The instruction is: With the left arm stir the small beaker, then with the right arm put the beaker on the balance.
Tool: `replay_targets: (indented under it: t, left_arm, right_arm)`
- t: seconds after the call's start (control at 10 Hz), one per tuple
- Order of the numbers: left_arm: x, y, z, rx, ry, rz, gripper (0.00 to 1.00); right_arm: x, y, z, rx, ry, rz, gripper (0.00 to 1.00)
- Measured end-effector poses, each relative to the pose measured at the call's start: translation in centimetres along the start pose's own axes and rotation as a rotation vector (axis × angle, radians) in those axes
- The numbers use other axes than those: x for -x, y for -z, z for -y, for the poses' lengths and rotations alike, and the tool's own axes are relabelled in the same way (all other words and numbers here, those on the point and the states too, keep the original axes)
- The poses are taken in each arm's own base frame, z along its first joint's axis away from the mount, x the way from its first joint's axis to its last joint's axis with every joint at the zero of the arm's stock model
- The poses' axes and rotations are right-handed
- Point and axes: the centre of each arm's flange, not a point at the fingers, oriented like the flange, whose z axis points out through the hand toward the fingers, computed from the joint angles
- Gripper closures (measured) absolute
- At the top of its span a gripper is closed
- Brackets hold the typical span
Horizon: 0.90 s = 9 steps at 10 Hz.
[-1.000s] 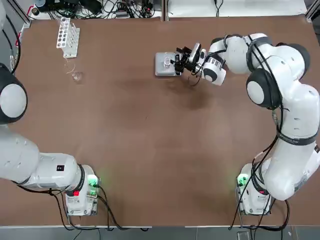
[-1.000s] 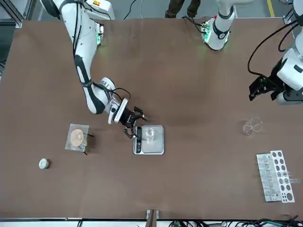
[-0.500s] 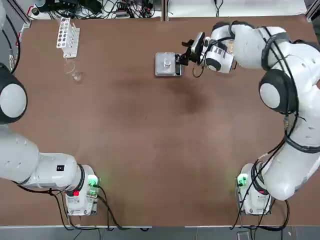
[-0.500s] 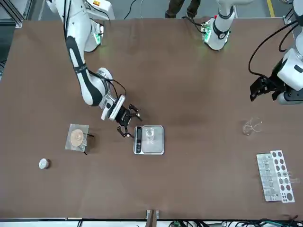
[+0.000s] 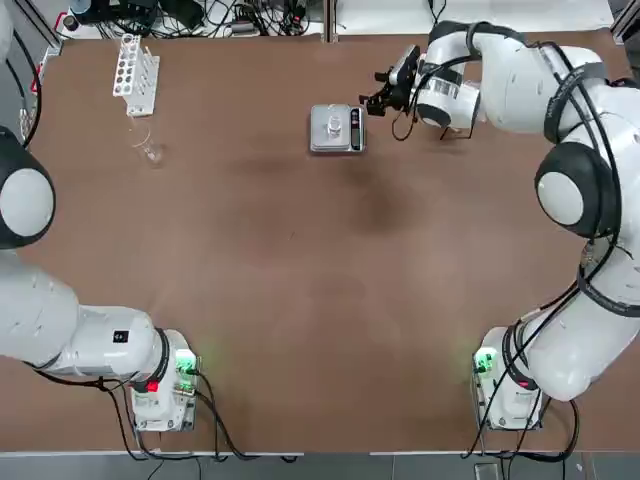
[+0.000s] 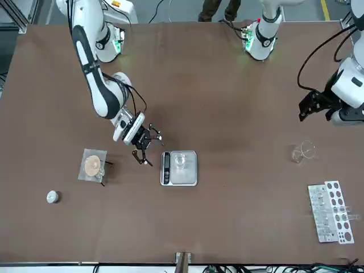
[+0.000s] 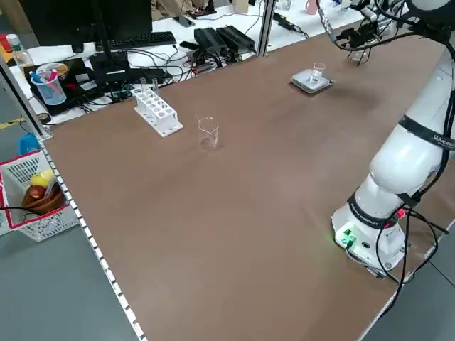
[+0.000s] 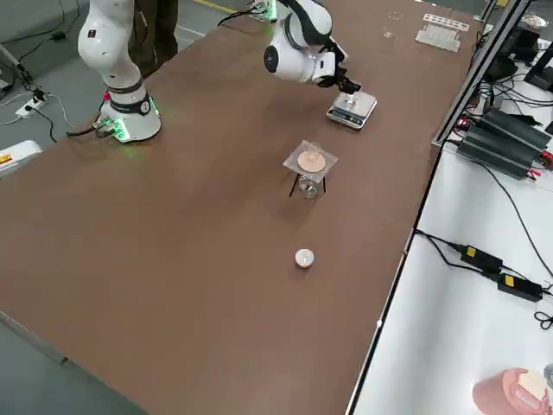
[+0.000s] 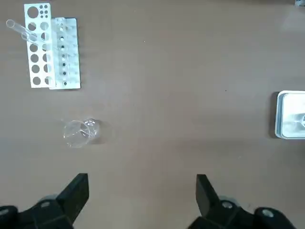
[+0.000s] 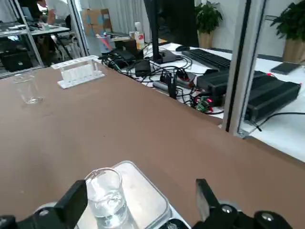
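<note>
Moved: right claw (image 5: 381, 88) has drawn back from the scale (image 5: 336, 129) toward the far right of the desk (image 5: 300, 280) since a second ago; the small beaker (image 5: 336, 124) has kept its place on the pan.
Right claw: fingers (image 10: 71, 202) apart and empty, hovering just beside the scale's button side, clear of the glass.
Small beaker: upright on the scale's silver pan (image 6: 183, 165), touching nothing else; a little clear liquid shows in it (image 10: 106, 195).
Scale: near the desk's far edge, about mid-width, with its dark button strip (image 6: 165, 168) on the side toward the right claw.
Right arm: (image 5: 575, 190) reaches from its base at the near right corner up to the far edge.
Left claw: (image 9: 142, 191) fingers (image 9: 76, 191) spread and empty, held high over the desk's left side.
Larger glass: (image 6: 303, 151) empty, near the far left corner, well apart from the scale.
Tube rack: (image 5: 135, 72) white, just beyond that glass by the far edge.
Small stand: (image 6: 94, 165) with a tan disc, on the far right part of the desk, near the right claw.
White knob: (image 6: 52, 197) lies past the stand, toward the right edge.
</note>
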Motion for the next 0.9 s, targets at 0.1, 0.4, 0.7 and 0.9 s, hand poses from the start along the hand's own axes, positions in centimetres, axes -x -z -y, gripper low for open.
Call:
replay_targets:
  t: [0.1, 0.4, 0.7, 0.9]
  left_arm:
    - [0.0, 0.0, -0.1, 0.000, -0.002, 0.000, 0.00]
    - [0.0, 0.0, 0.3, 0.000, 0.005, -0.001, 0.00]
    - [0.0, 0.1, 0.3, 0.000, 0.005, -0.001, 0.00]
    - [-0.1, 0.1, 0.4, 0.000, 0.008, -0.002, 0.00]
  right_arm:
    - [-0.6, 0.5, -0.2, 0.012, -0.005, 0.008, 0.00]
    - [-1.1, 1.6, -0.8, 0.060, -0.010, 0.038, 0.00]
    - [-1.0, 2.4, -1.0, 0.111, -0.041, 0.086, 0.00]
    - [-1.3, 2.6, -0.8, 0.121, -0.068, 0.090, 0.00]
